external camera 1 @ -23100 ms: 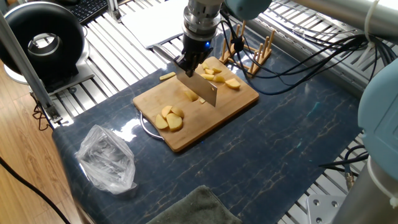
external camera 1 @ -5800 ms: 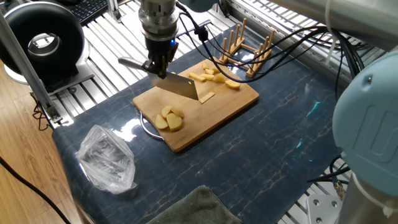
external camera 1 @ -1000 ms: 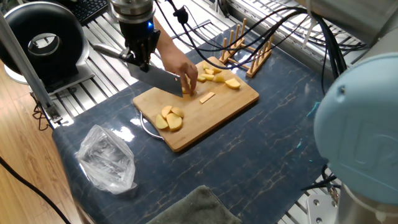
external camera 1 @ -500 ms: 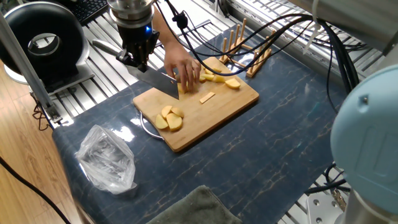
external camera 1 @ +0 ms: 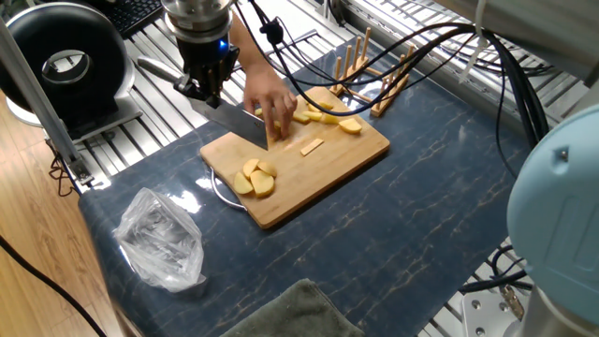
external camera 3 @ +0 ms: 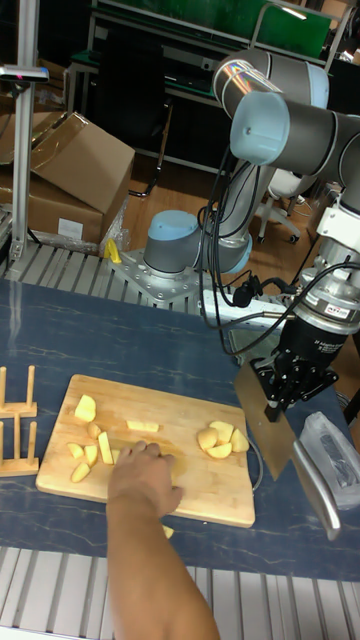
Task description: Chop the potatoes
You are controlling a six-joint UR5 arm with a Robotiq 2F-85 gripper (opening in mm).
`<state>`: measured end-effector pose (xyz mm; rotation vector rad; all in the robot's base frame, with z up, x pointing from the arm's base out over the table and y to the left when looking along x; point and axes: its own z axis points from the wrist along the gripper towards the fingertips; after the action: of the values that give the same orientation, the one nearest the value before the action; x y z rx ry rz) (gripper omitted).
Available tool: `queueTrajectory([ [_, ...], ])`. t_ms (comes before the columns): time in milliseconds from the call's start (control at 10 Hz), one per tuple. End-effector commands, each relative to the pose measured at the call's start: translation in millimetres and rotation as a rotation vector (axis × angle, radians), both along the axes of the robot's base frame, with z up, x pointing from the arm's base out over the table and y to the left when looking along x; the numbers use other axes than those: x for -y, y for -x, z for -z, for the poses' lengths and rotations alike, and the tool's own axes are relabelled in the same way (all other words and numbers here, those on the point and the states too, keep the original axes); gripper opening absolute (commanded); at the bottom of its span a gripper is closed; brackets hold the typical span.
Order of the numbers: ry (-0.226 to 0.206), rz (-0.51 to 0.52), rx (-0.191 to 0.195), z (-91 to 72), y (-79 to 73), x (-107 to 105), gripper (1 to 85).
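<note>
The potatoes lie on the bamboo board (external camera 1: 314, 173) in two groups: rounded halves (external camera 1: 255, 178) near its front-left end and smaller wedges (external camera 1: 328, 116) at its far end. A single stick (external camera 1: 312, 146) lies between them. My gripper (external camera 1: 208, 91) hangs above the board's back-left corner, shut on a cleaver (external camera 1: 232, 119) whose blade is lifted off the wood. A person's hand (external camera 1: 268, 97) rests on the board beside the blade. The tall fixed view shows my gripper (external camera 3: 278, 400) and the cleaver (external camera 3: 266, 422) right of the board (external camera 3: 185, 410), with the hand (external camera 3: 150, 482) on the board and the halves (external camera 3: 218, 438) close by.
A crumpled plastic bag (external camera 1: 161, 240) lies front left on the blue mat. A wooden rack (external camera 1: 372, 73) stands behind the board, and a black round device (external camera 1: 62, 58) sits at the back left. A grey cloth (external camera 1: 281, 314) lies at the front edge. Cables hang behind the arm.
My gripper with the cleaver has risen and moved well to the left. The person's hand has reached in onto the board beside the blade.
</note>
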<state>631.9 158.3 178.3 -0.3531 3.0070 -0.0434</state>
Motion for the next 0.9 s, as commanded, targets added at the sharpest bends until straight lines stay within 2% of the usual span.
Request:
queueTrajectory([
  [0,-0.020,0.007,0.000,-1.3,-0.3,-3.3,1.0],
  [400,-0.014,0.000,-0.011,-2.7,-3.1,3.1,1.0],
  [700,0.017,-0.037,-0.018,-13.3,-13.9,30.7,1.0],
  [800,0.046,-0.049,-0.035,-16.7,-17.2,49.3,1.0],
])
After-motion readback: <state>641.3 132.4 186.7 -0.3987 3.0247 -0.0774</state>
